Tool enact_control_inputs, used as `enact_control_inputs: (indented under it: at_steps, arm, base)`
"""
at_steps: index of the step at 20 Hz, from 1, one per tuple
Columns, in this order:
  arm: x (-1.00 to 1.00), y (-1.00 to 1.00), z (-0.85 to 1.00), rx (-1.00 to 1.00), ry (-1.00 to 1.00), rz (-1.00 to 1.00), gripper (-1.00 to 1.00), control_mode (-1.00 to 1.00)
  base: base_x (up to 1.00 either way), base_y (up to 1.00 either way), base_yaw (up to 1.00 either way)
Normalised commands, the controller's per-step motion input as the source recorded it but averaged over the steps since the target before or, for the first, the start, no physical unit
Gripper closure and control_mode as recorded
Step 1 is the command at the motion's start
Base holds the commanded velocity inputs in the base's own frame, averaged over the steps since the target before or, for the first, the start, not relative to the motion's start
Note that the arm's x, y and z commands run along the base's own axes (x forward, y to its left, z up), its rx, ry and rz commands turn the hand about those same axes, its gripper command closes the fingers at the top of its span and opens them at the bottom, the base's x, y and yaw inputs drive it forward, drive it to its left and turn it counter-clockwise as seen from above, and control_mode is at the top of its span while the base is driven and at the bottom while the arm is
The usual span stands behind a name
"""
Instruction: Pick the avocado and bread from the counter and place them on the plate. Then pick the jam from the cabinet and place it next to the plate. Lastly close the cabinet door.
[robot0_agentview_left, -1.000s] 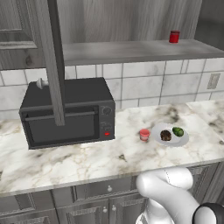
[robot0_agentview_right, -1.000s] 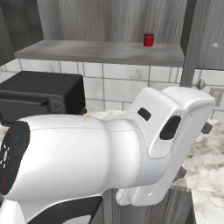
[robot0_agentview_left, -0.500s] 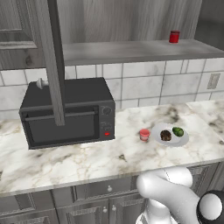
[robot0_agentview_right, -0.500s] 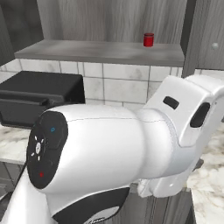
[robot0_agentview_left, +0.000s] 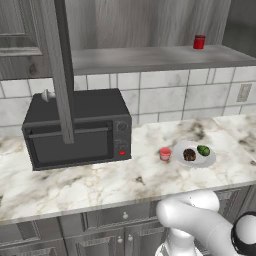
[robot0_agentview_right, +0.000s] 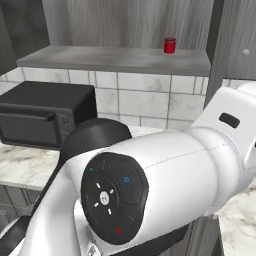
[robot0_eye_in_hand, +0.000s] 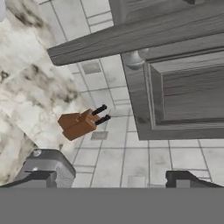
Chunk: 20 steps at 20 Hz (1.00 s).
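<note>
White marble desk (robot0_agentview_left: 90, 182) runs under the left base view, carrying a black microwave (robot0_agentview_left: 77, 129) at left and, further right, the plate (robot0_agentview_left: 196, 159). On the plate sit the bread (robot0_agentview_left: 189, 154) and the avocado (robot0_agentview_left: 203, 150), side by side, the bread to the left. The jam (robot0_agentview_left: 165, 153) stands upright on the desk just beside the plate's left rim. Above, a darker red jar (robot0_agentview_left: 199, 42) stands on the grey cabinet shelf (robot0_agentview_left: 150, 57), and the cabinet door (robot0_agentview_left: 59, 65) hangs open, seen edge-on in front of the microwave.

From the right base view the arm's white body covers the desk where the plate would be; the red jar (robot0_agentview_right: 170, 45), the shelf (robot0_agentview_right: 115, 59) and the microwave (robot0_agentview_right: 45, 117) remain visible.

Through the hand view come a grey framed panel (robot0_eye_in_hand: 183, 94) with a round knob (robot0_eye_in_hand: 135, 57), tiled wall, veined marble, and something the base views lack: a small brown block with two dark prongs (robot0_eye_in_hand: 82, 122). The gripper (robot0_eye_in_hand: 113, 179) has its fingertips (robot0_eye_in_hand: 43, 173) spread wide, with nothing between them.
</note>
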Motion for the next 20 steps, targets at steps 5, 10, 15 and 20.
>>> enact_control_inputs:
  at_steps: [5, 10, 15, 20]
  arm:
    - [0.19, -0.1, -0.03, -0.09, -0.01, 0.09, -1.0, -1.0]
    - [0.2, -0.04, -0.1, -0.12, -0.05, 0.09, -1.0, -1.0]
    - [0.25, -0.06, -0.01, -0.03, -0.03, 0.11, -1.0, -1.0]
    - [0.3, -0.03, 0.04, 0.0, -0.04, 0.15, -1.0, -1.0]
  base:
    - [0.0, 0.0, 0.0]
    - [0.0, 0.0, 0.0]
    - [0.0, 0.0, 0.0]
    - [0.0, 0.0, 0.0]
